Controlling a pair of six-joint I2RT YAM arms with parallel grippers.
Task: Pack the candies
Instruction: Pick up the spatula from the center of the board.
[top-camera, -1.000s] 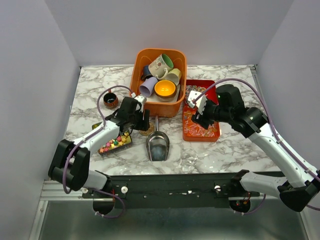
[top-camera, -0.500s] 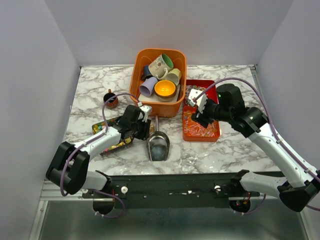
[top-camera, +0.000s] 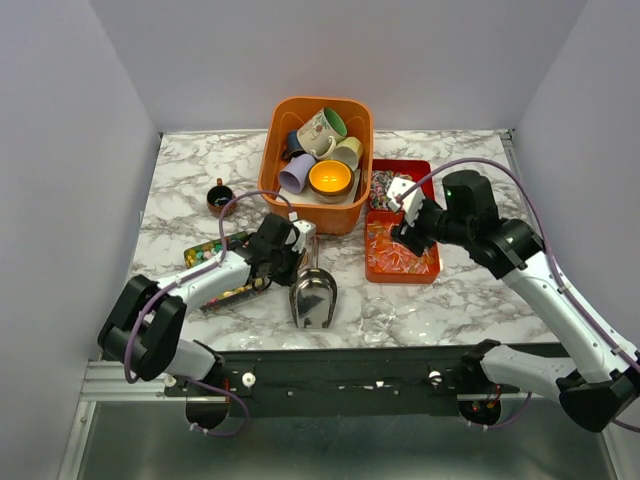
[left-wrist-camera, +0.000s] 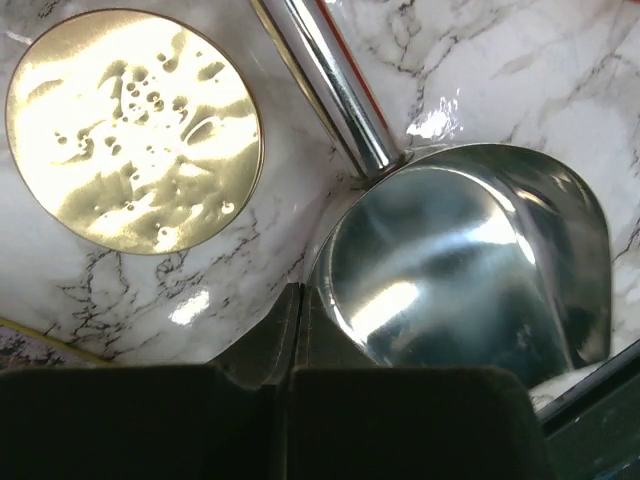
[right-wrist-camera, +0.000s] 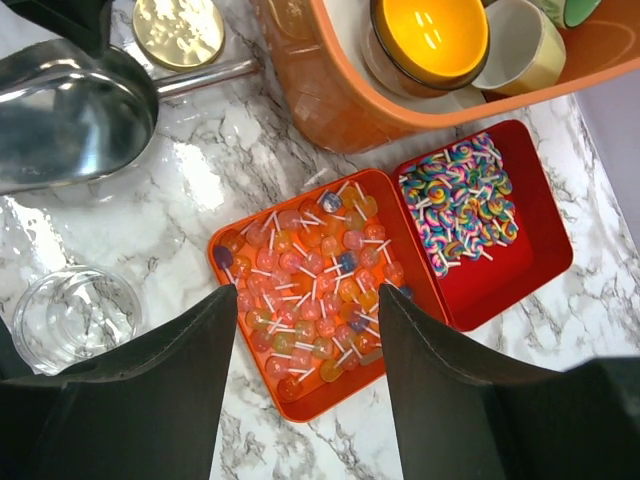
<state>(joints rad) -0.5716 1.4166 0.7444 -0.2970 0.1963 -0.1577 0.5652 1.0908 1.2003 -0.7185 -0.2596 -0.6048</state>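
Note:
The candies lie in two joined trays: orange-red ones with pale sticks (right-wrist-camera: 310, 285) in the orange tray (top-camera: 400, 272), swirled multicolour ones (right-wrist-camera: 462, 198) in the red tray (top-camera: 418, 172). More coloured candies (top-camera: 215, 249) fill a dark tray partly hidden under my left arm. My right gripper (right-wrist-camera: 308, 293) hangs open above the orange-red candies (top-camera: 398, 252), holding nothing. My left gripper (left-wrist-camera: 297, 296) is shut on the rim of a metal scoop (left-wrist-camera: 470, 260). In the top view the left gripper (top-camera: 298, 250) sits by the scoop's (top-camera: 313, 298) handle.
An orange bin (top-camera: 318, 217) of mugs stands at the back centre. A gold lid (left-wrist-camera: 135, 130) lies beside the scoop handle. A clear cup (right-wrist-camera: 75, 315) stands near the front edge, and a small dark cup (top-camera: 220, 197) at the left.
My left gripper has come down to the scoop and shut. The scoop has shifted a little. The right gripper has drifted slightly right, still open.

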